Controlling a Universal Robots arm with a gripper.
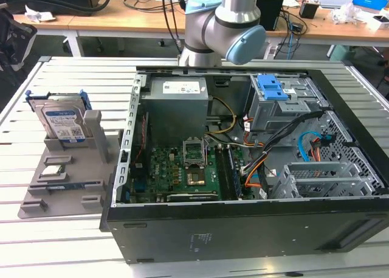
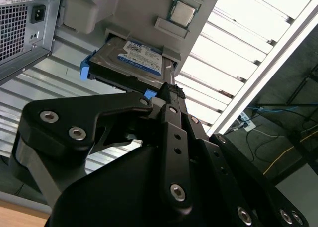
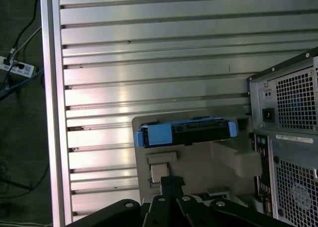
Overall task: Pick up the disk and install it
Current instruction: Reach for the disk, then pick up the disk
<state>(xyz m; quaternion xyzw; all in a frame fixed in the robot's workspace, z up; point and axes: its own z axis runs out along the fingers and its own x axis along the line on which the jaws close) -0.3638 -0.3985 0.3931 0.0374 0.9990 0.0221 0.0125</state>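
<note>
The disk (image 1: pixel 61 123) stands on edge in a grey holder (image 1: pixel 91 138) on the slatted table, at the exterior view's left of the open computer case (image 1: pixel 243 229). It is silver-grey with a white-and-blue label and blue rails. Both wrist views show the disk (image 2: pixel 131 63) (image 3: pixel 184 133) from above, sitting in its slot. My gripper (image 3: pixel 172 181) (image 2: pixel 169 90) hangs above the holder, clear of the disk, with its black fingers closed together on nothing. In the exterior view the arm (image 1: pixel 225 22) rises behind the case.
A small silver chip (image 1: pixel 53 170) (image 3: pixel 159 173) lies on the holder near the disk. Inside the case sit a motherboard (image 1: pixel 188 165), a power supply (image 1: pixel 179 111), cables, and a drive cage with a blue latch (image 1: pixel 273 89). The table's edge rail (image 3: pixel 49 113) borders the floor.
</note>
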